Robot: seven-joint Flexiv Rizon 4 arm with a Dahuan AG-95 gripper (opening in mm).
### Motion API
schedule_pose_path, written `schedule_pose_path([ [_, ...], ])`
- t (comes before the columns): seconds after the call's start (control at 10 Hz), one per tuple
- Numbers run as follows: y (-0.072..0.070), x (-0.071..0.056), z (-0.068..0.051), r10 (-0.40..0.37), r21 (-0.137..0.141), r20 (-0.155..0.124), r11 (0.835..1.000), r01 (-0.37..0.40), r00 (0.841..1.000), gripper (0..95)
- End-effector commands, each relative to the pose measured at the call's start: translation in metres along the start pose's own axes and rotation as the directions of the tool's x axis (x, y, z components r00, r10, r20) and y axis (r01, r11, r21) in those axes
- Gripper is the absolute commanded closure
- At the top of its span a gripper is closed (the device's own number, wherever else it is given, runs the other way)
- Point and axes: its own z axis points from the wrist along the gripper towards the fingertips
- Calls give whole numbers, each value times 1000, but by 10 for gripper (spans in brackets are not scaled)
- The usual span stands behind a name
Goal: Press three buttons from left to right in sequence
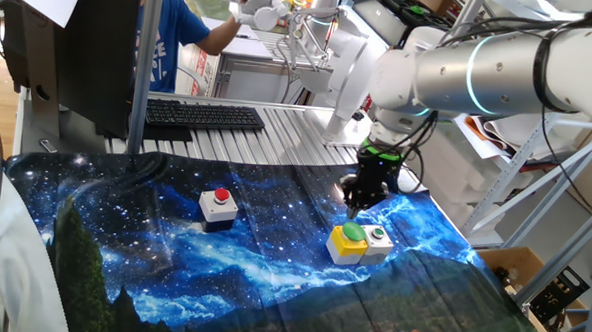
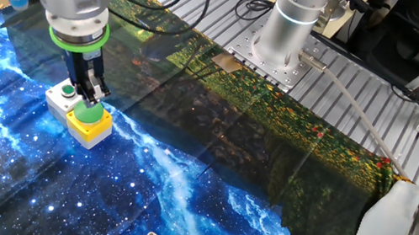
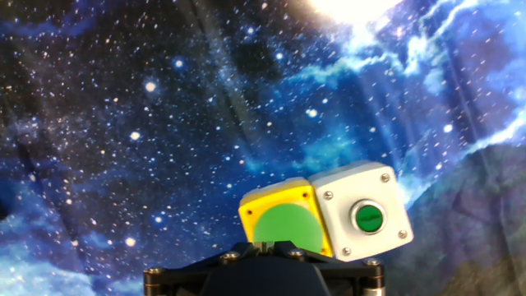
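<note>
Pincer (image 2: 92,98) shut | pointing straight down | above large green dome (image 2: 90,114)

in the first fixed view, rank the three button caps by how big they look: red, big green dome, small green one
1. green dome on the yellow box, largest
2. red cap on the grey-white box, clearly smaller than the dome
3. small green cap on the white box, smallest, just a dot

All three sit at similar distance, so the order seems safe.

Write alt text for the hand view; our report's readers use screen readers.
Seen from the hand camera, the large green dome button on its yellow box sits directly ahead, touching a white box with a small green button, on a starry blue cloth.
</note>
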Motion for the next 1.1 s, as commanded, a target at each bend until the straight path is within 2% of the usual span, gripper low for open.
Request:
schedule_pose_path([
  [0.1,3,2,2,8,2,3,1000,-8,1000,950],
  [0.6,-3,2,-2,-50,10,-1,999,50,999,950],
  [0.8,-3,2,-2,-51,9,-1,999,51,999,950],
  [0.9,-3,2,-2,-48,0,5,999,48,999,950],
  [1.0,-3,2,-2,-60,3,22,998,60,998,950],
  [1.1,-3,2,-2,-110,14,36,994,110,993,950],
])
